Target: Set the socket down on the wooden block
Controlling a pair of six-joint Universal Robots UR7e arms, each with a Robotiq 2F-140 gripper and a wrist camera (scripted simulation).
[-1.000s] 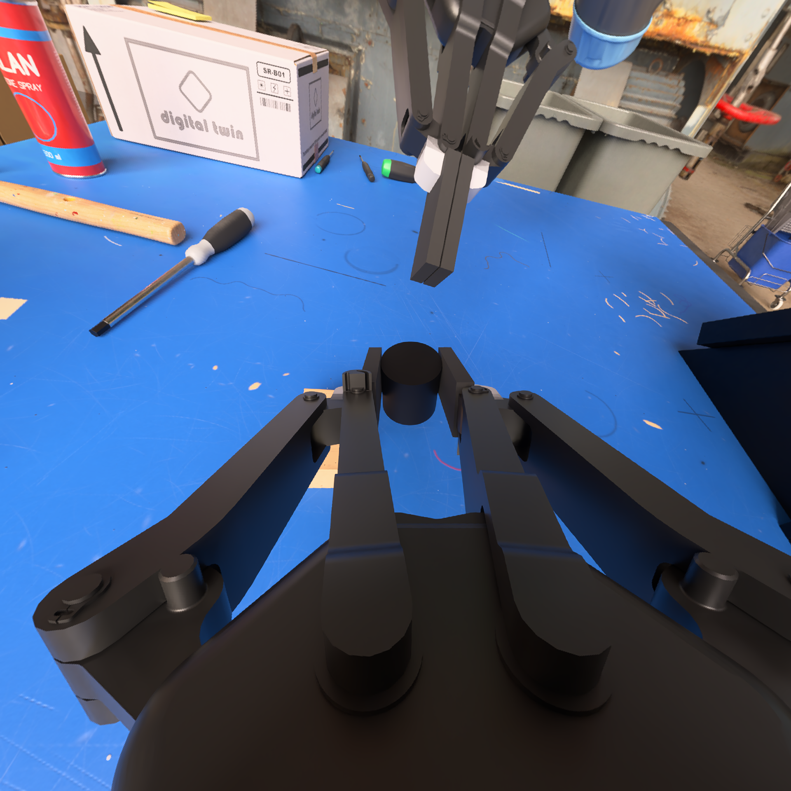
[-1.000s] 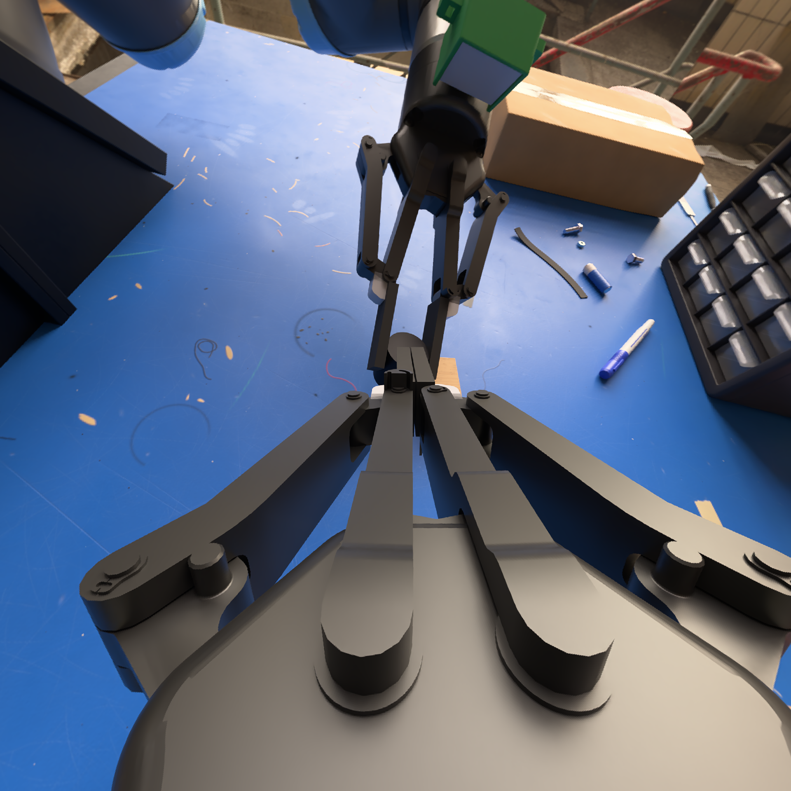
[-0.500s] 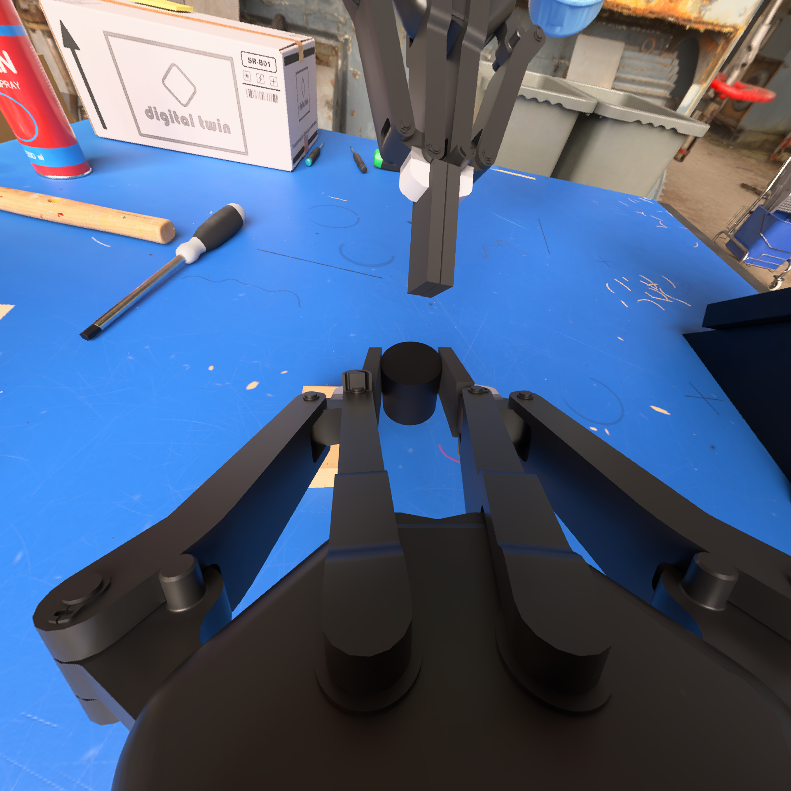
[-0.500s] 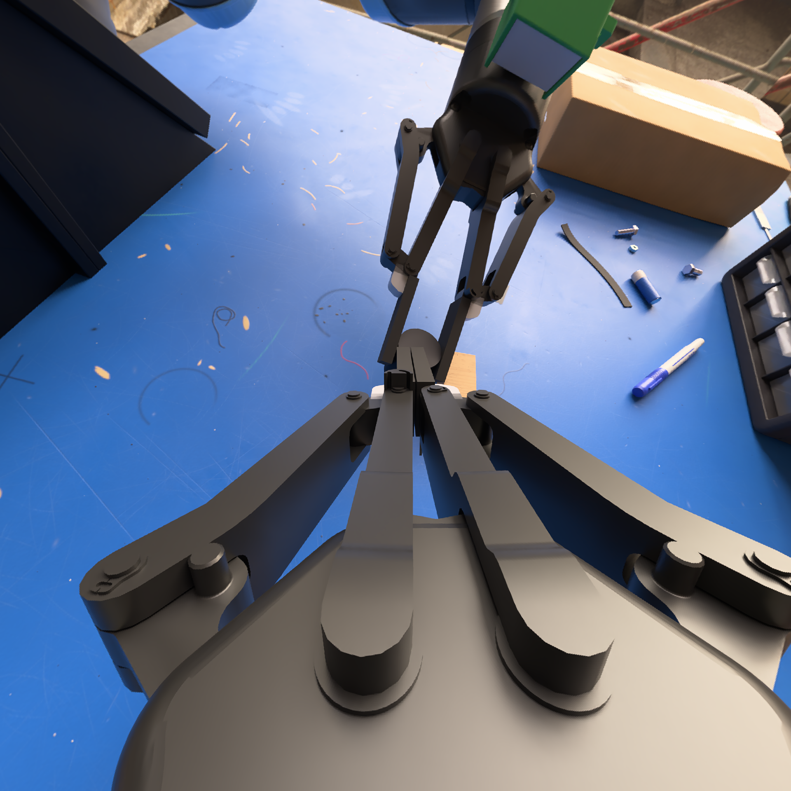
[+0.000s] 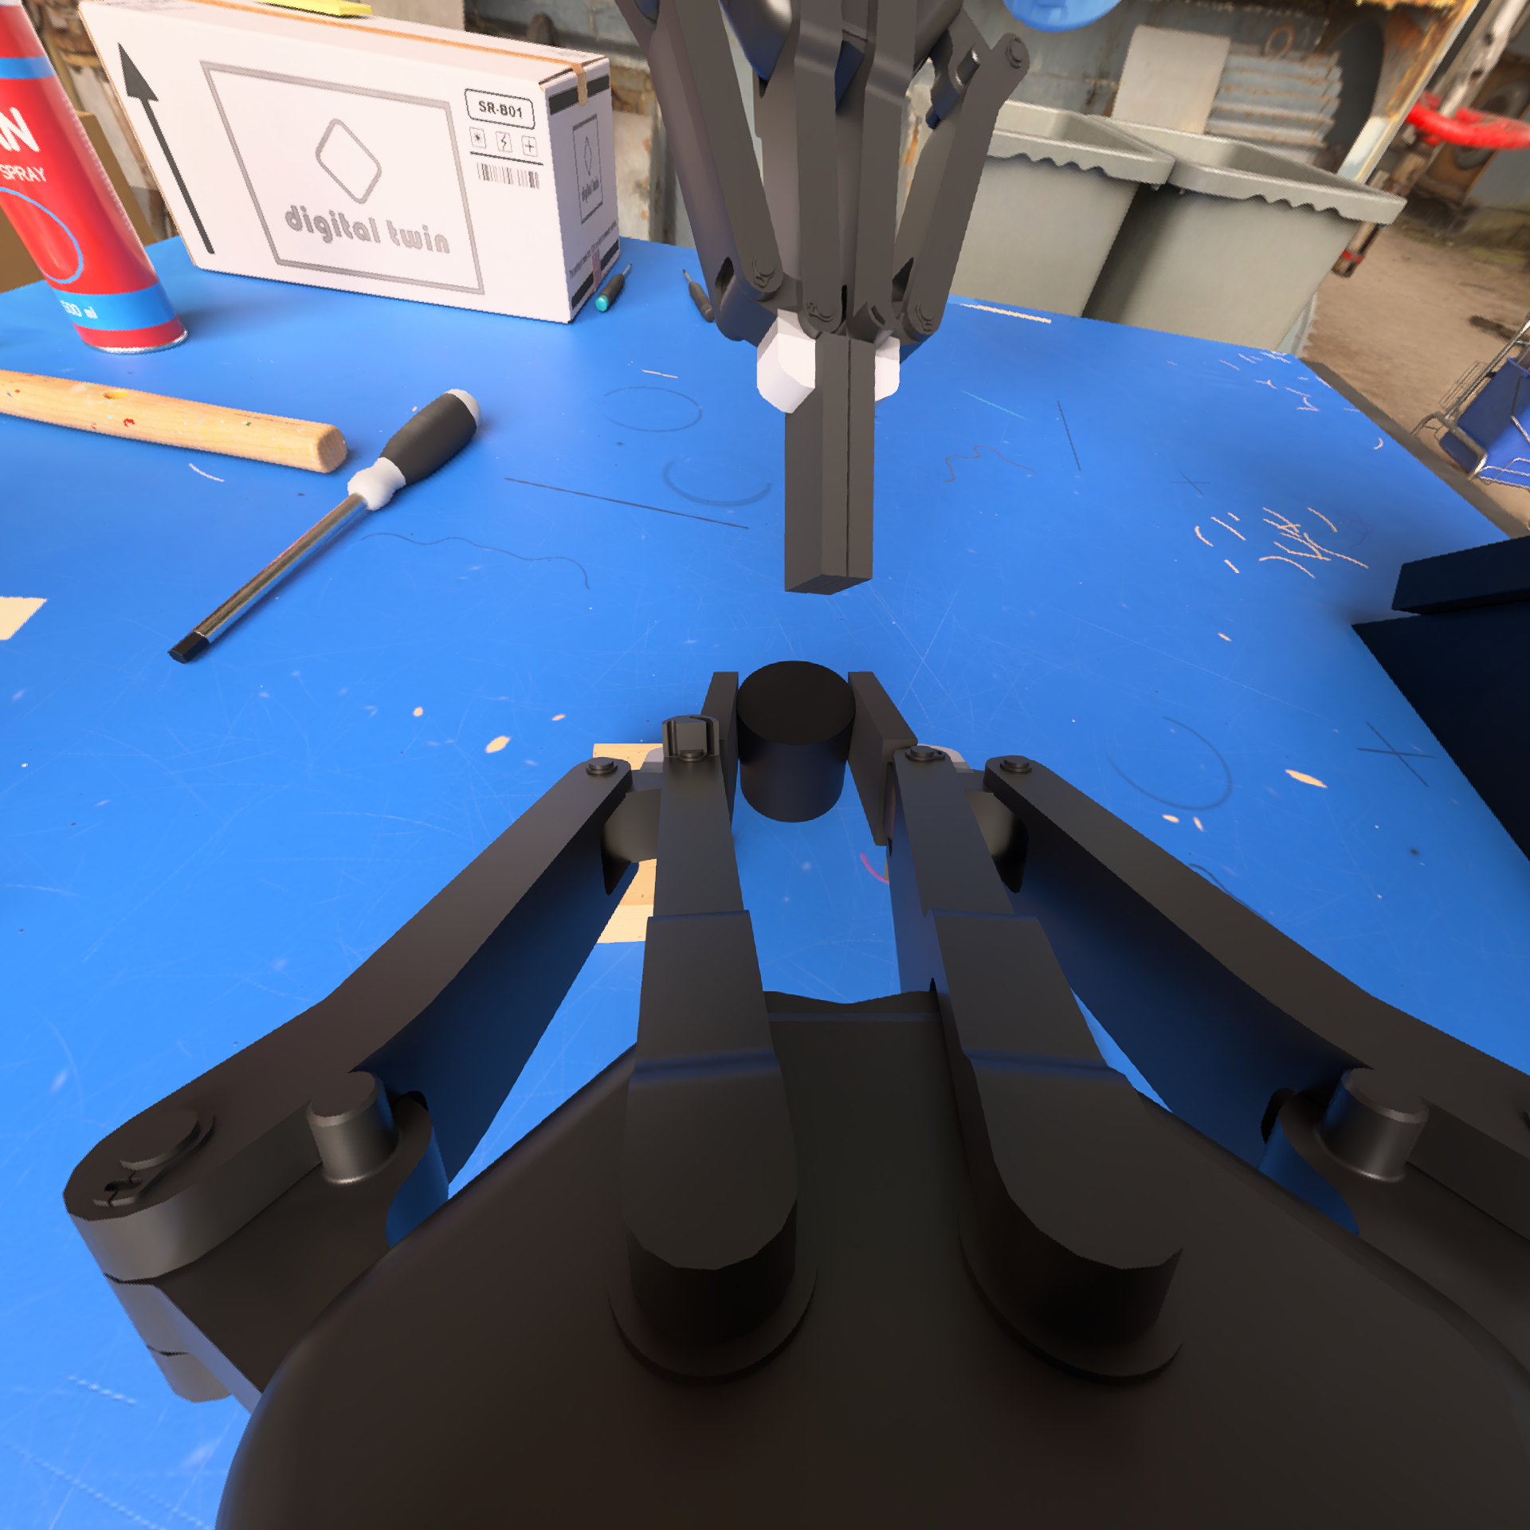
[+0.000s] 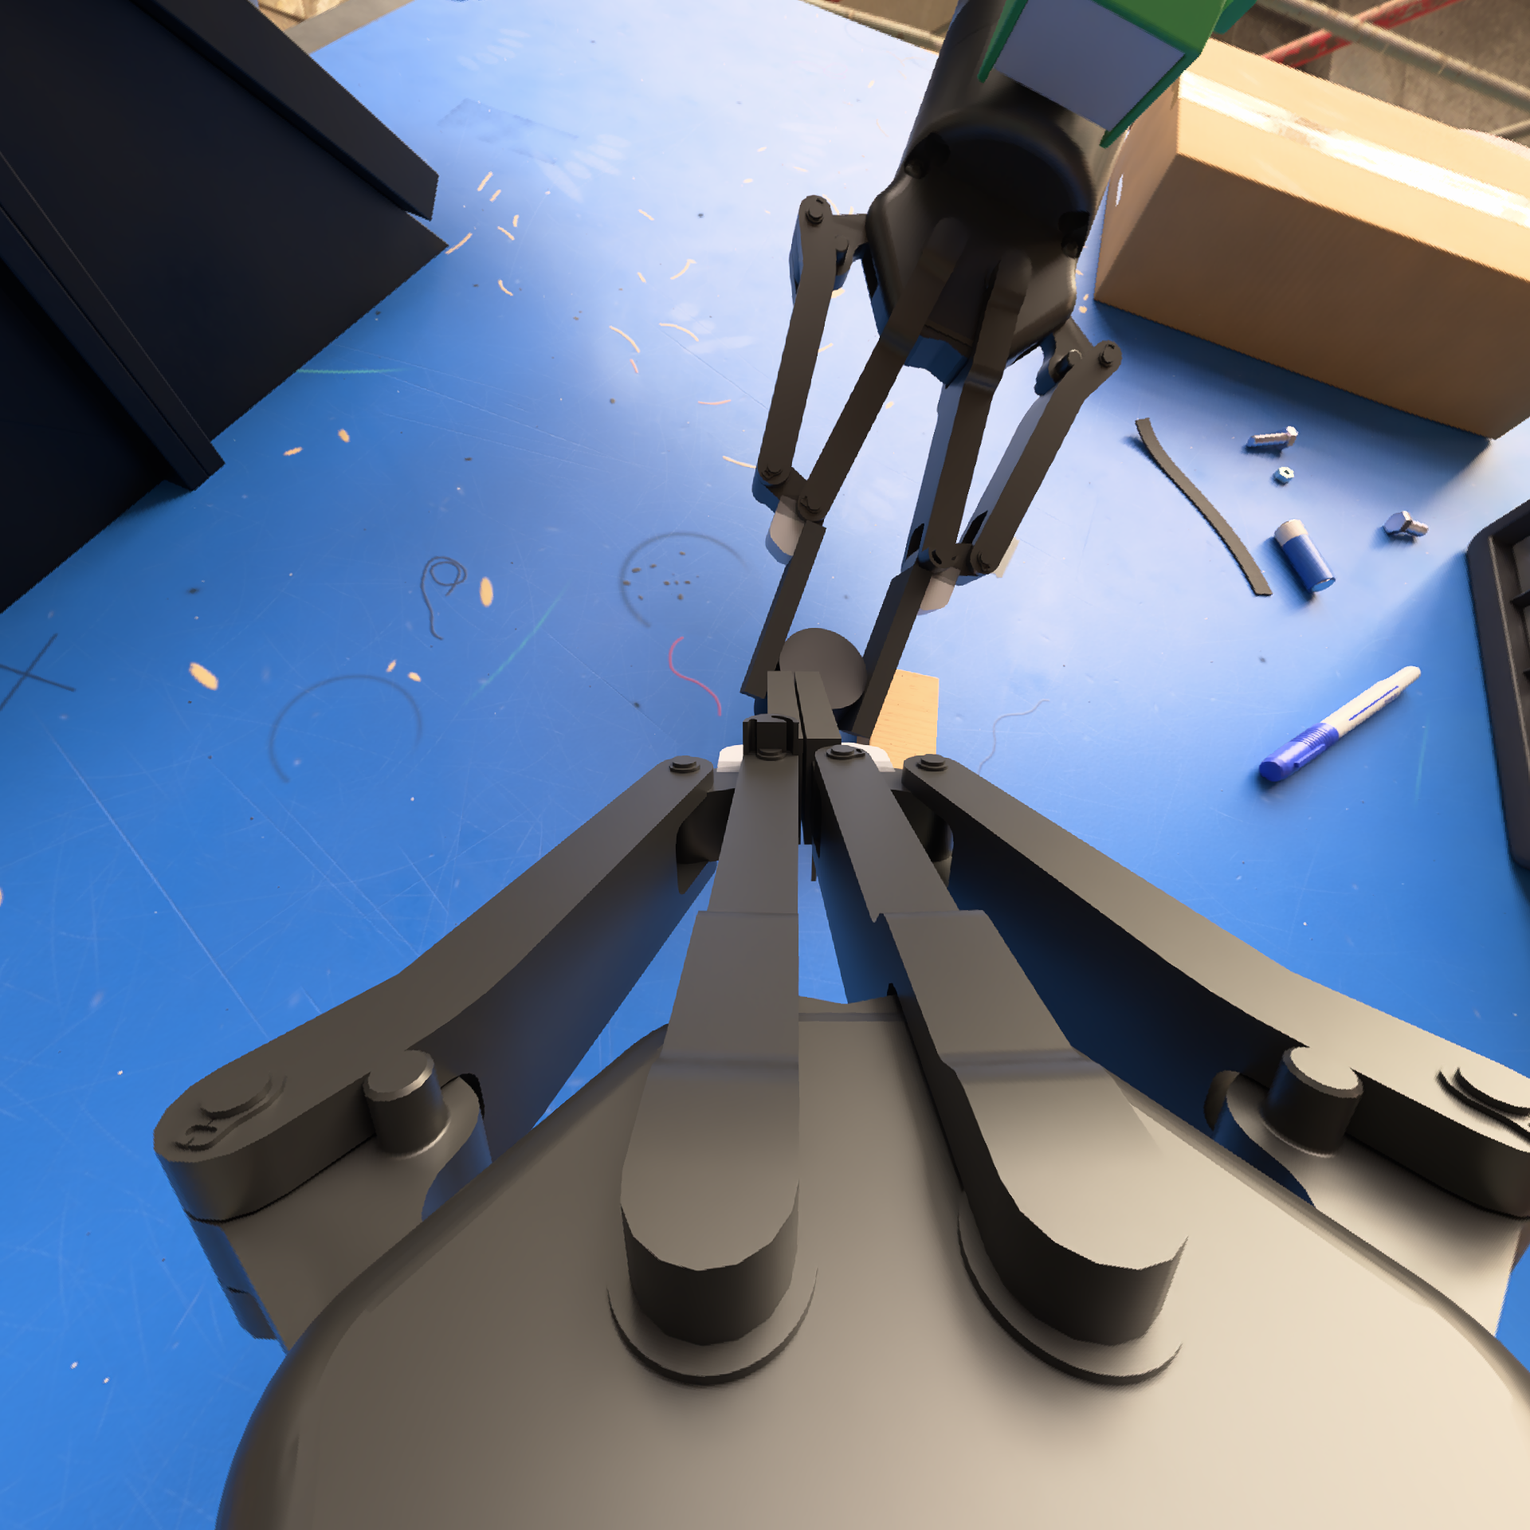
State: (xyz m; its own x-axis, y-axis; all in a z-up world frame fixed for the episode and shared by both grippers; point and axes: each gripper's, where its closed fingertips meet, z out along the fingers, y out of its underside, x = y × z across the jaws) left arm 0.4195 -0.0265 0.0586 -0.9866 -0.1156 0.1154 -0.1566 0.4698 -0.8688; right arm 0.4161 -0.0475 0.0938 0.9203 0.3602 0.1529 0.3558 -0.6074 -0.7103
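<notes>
My left gripper (image 5: 791,687) is shut on the socket (image 5: 795,745), a short black cylinder held upright above the blue table (image 5: 414,828). The wooden block (image 5: 623,755) lies flat on the table, mostly hidden under my left finger linkage, to the left of the socket. In the right wrist view the socket (image 6: 815,650) sits between the left gripper's fingers (image 6: 782,613), with the wooden block (image 6: 911,704) just to its right. My right gripper (image 6: 795,683) is shut and empty; in the left wrist view it (image 5: 828,579) hangs just beyond the socket.
A screwdriver (image 5: 331,522), a wooden handle (image 5: 165,418), a red spray can (image 5: 74,207) and a white box (image 5: 356,157) lie far left. Grey bins (image 5: 1159,215) stand behind. A dark box (image 6: 165,248), a brown carton (image 6: 1325,248), a blue marker (image 6: 1333,724), bolts (image 6: 1271,439) and an organiser tray (image 6: 1503,662) surround the work spot.
The left gripper has kept its hold on the socket. The shut right gripper has straightened from tilted to upright and come closer in the left wrist view. Both views have shifted slightly over the table.
</notes>
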